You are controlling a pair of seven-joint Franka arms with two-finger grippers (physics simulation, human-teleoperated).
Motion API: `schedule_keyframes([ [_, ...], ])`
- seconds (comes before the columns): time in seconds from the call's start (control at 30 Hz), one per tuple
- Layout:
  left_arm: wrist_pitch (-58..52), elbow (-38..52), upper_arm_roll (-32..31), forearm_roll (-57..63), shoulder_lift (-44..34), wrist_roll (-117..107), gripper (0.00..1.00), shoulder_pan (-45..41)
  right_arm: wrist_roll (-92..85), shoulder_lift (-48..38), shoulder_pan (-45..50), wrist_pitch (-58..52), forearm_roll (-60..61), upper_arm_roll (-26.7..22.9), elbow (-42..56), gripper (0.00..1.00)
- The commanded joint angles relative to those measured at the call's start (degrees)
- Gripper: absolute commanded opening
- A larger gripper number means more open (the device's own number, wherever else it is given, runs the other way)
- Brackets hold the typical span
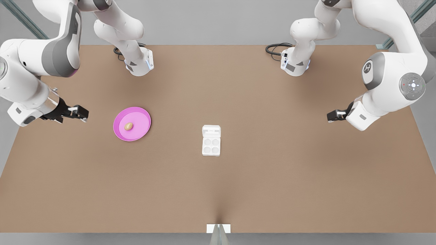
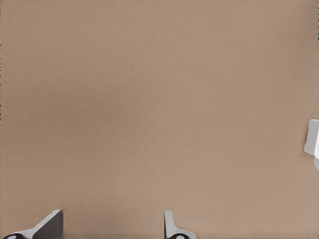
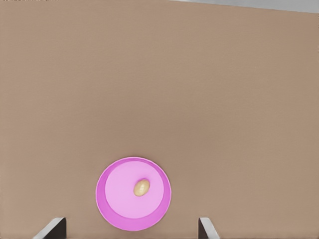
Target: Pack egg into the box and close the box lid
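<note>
Egg [image 1: 128,126] smooth, oval, on round pink plate [image 1: 138,133]; box [image 1: 211,145] uncovered; both jaws wide.

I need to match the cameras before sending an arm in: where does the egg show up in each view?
Front view: the egg lies on the pink plate, toward the front view's left, beside the right gripper.
Right wrist view: the egg sits on the plate, ahead of the open fingers.
Left wrist view: not in it; brown table and a white edge.
Shared landmark: the pink plate.
</note>
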Motion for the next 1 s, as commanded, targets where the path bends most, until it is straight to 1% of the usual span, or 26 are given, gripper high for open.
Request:
schedule_keyframes([
  [0.0,0.0,0.0,0.0,0.0,0.0,0.0,1.00,0.0,1.0,0.0,0.1,0.0,0.0,0.0,-0.3,1.00],
  [0.03,-0.6,0.0,0.0,0.0,-0.1,-0.1,1.00,0.0,3.4,1.2,0.3,0.4,0.0,0.0,-0.8,1.00],
  [0.07,-0.6,0.0,0.0,0.0,-0.1,-0.1,1.00,0.0,6.1,3.8,0.7,4.0,0.4,0.0,-4.4,1.00],
  [0.13,-0.6,-0.1,-0.2,0.0,-0.1,-0.1,1.00,-0.4,15.2,-0.8,0.8,20.8,0.4,0.1,-24.4,1.00],
  [0.17,-0.7,-0.1,-0.2,0.0,-0.1,-0.1,1.00,-0.4,16.0,-1.1,0.5,26.8,0.4,0.1,-30.3,1.00],
  [0.27,-0.8,-0.1,-0.2,0.0,-0.2,-0.1,1.00,-0.4,20.0,-6.7,0.9,41.1,0.8,0.2,-47.4,1.00],
  [0.33,-0.9,-0.1,-0.2,0.0,-0.2,-0.1,1.00,-0.4,20.1,-7.4,0.3,49.6,0.8,0.2,-54.9,1.00],
  [0.4,-0.9,-0.1,-0.2,0.1,-0.2,-0.1,1.00,-0.4,20.1,-7.3,0.2,54.6,0.8,0.2,-59.6,1.00],
  [0.47,-0.9,-0.2,-0.2,0.1,-0.1,-0.1,1.00,-0.4,20.1,-6.8,0.0,57.9,0.7,0.2,-62.3,1.00],
  [0.53,-0.8,-0.2,-0.2,0.1,0.0,-0.1,1.00,-0.4,20.3,-5.9,-1.7,57.6,1.0,0.2,-63.1,1.00],
  [0.67,-0.9,-0.2,-0.2,0.1,0.1,-0.1,1.00,-0.4,24.5,-2.8,-1.5,57.9,1.1,0.3,-63.3,1.00],
  [0.7,-0.9,-0.2,-0.2,0.1,0.0,-0.1,1.00,-0.4,24.7,-1.0,-1.6,60.4,1.2,0.3,-63.3,1.00],
  [0.73,-1.1,-0.2,-0.2,0.1,0.1,-0.1,1.00,-0.4,24.8,-0.3,-1.6,60.6,1.2,0.3,-63.2,1.00],
  [0.8,-1.1,-0.2,-0.2,0.1,0.2,-0.1,1.00,-0.4,24.8,0.5,-2.0,61.2,4.7,0.3,-63.3,1.00],
  [0.97,-1.1,-0.2,-0.2,0.1,0.2,-0.1,1.00,-0.4,30.1,-0.1,-2.9,62.1,8.2,0.3,-65.2,1.00],
])
